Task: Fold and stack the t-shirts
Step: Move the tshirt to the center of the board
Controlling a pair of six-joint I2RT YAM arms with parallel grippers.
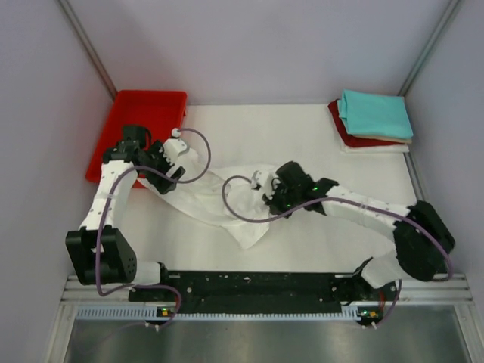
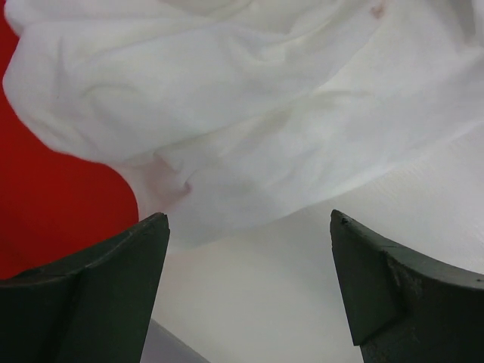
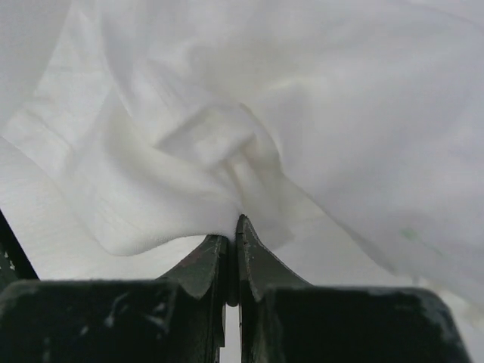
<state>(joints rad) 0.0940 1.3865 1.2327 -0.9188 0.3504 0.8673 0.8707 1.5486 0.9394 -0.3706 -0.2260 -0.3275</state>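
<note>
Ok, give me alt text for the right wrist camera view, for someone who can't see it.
The right gripper, its dark fingers pressed together at the bottom of the frame, pinches a gathered fold of the white t-shirt. Wrinkled white cloth fills nearly everything above and around the fingertips.

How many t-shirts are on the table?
4. A white t-shirt lies crumpled in the middle. A teal t-shirt tops a folded stack at the far right corner, with a dark red t-shirt and a cream t-shirt beneath. Others may be hidden in the stack.
</note>
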